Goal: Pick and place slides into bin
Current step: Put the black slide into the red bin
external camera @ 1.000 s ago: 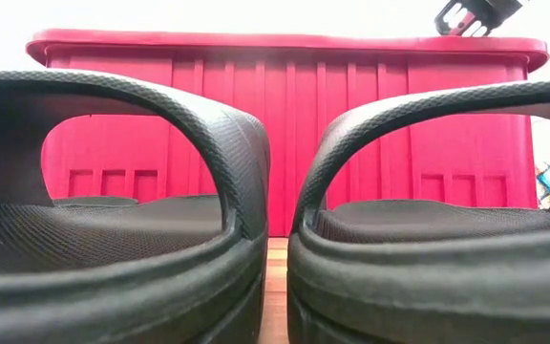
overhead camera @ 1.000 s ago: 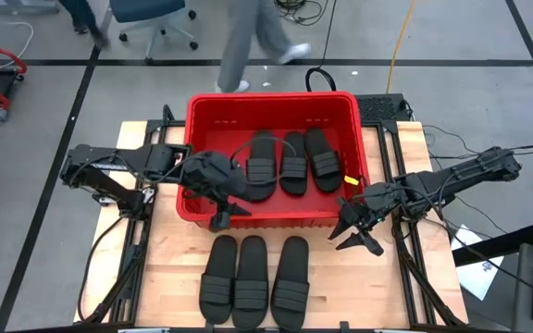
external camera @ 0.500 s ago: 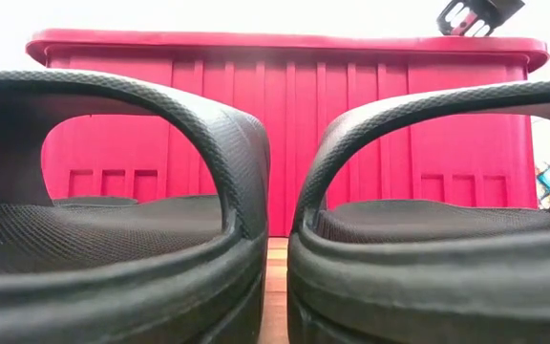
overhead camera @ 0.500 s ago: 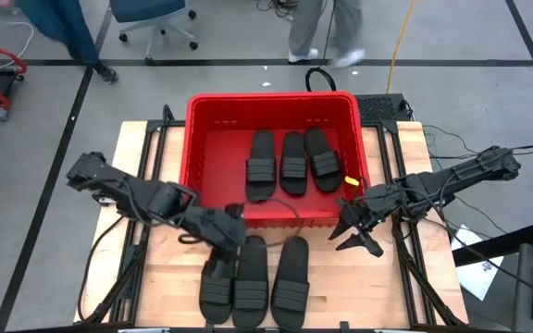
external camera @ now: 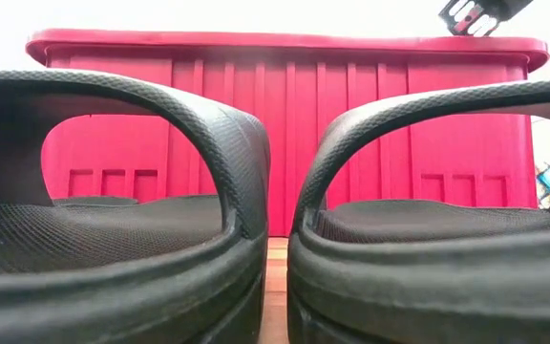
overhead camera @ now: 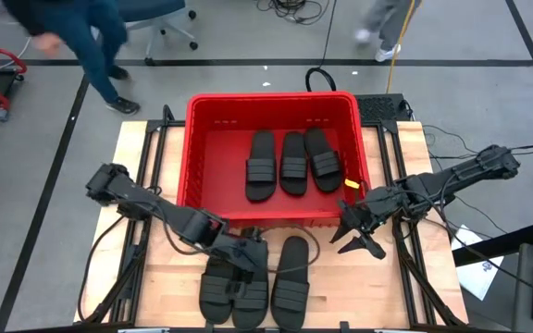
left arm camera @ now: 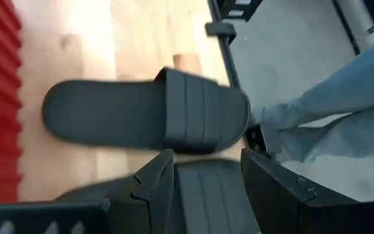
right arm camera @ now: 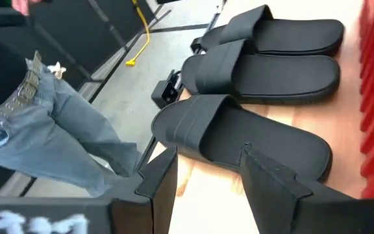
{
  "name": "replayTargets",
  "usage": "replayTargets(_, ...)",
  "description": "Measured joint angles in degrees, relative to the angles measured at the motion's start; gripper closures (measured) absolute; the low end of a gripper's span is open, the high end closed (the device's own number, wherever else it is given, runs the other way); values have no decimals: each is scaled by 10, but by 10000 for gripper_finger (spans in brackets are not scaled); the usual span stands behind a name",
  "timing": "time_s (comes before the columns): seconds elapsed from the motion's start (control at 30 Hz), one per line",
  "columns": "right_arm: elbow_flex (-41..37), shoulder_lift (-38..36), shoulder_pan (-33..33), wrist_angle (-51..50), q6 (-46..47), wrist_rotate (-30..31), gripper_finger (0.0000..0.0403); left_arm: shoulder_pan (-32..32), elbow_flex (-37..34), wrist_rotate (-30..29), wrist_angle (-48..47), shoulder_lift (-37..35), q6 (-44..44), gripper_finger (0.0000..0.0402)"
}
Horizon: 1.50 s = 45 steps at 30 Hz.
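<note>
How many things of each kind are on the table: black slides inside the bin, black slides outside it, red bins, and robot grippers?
Slides in the bin: 3
Slides on the table: 3
Red bin: 1
Grippers: 2, left gripper and right gripper
Total: 9

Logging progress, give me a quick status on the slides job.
Left end effector open, over the middle slide. Right end effector open, idle beside the bin. Three slides binned, three on the table. Nothing in the way.
</note>
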Motion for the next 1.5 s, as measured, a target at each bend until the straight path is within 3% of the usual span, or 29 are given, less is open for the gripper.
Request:
replayTargets(0.27,0,0,35,2,-21,0,248,4,0,11,101,67,-14,227)
replayTargets(0.73,0,0,65,-1,-20,0,248,37,0,61,113,158,-18,227)
replayTargets(1.5,0,0,64,-1,-20,2,248,56,-26,100,146,181,-10,227)
